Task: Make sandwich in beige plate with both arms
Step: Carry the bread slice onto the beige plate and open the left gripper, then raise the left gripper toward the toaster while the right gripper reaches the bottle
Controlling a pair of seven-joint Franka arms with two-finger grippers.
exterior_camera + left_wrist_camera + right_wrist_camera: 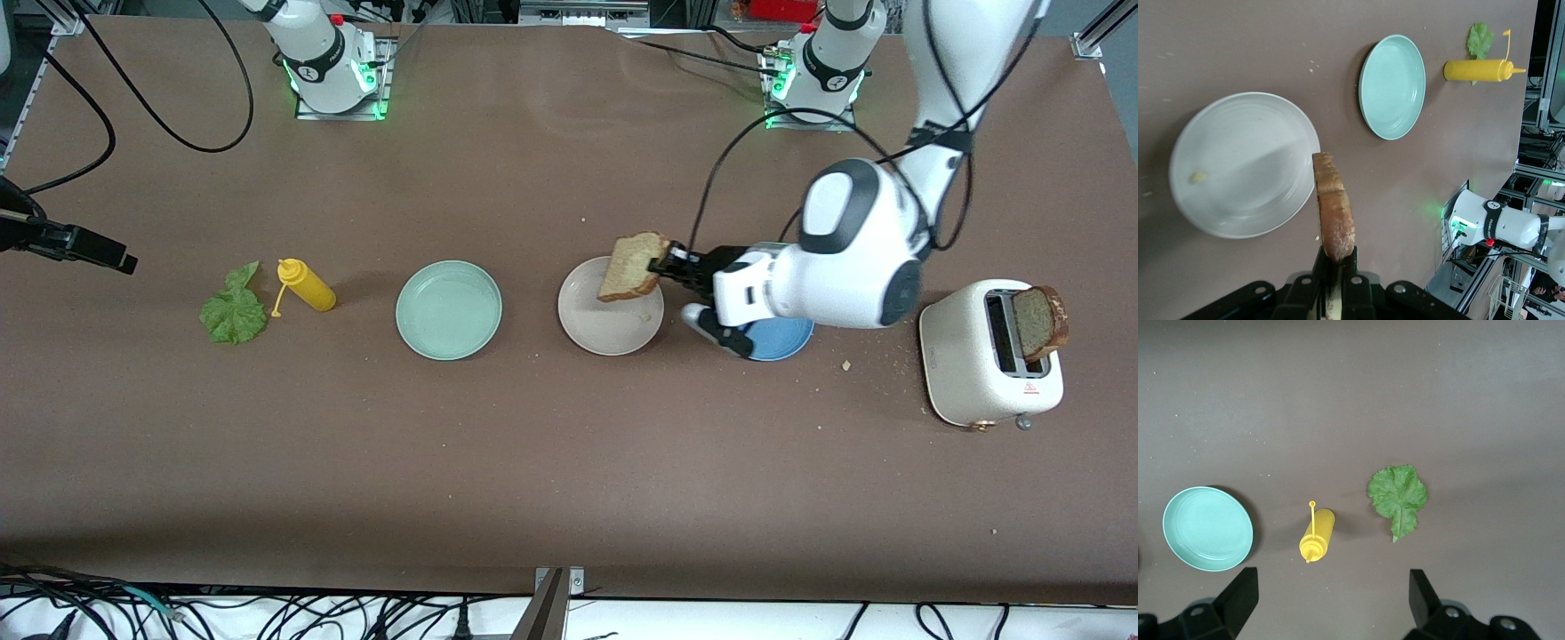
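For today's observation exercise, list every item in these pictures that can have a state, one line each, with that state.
Left pincer: shut on the bread slice, over the beige plate.
Bread slice: held on edge, in the air.
Beige plate: holds only a crumb.
Right pincer: open, over the table near the lettuce leaf.
Lettuce leaf: flat on the table.
Toaster: second slice sticking up.
Mustard bottle: standing upright.

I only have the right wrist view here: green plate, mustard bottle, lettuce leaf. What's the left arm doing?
Observer: The left gripper is shut on a bread slice, over the beige plate.
Operator: Anything already on that plate?
Observer: Only a crumb.
Operator: Where's the second slice?
Observer: Standing in the toaster at the left arm's end, second bread slice sticking up.
Operator: And my right gripper?
Observer: The right gripper is open, over the table near the lettuce leaf.
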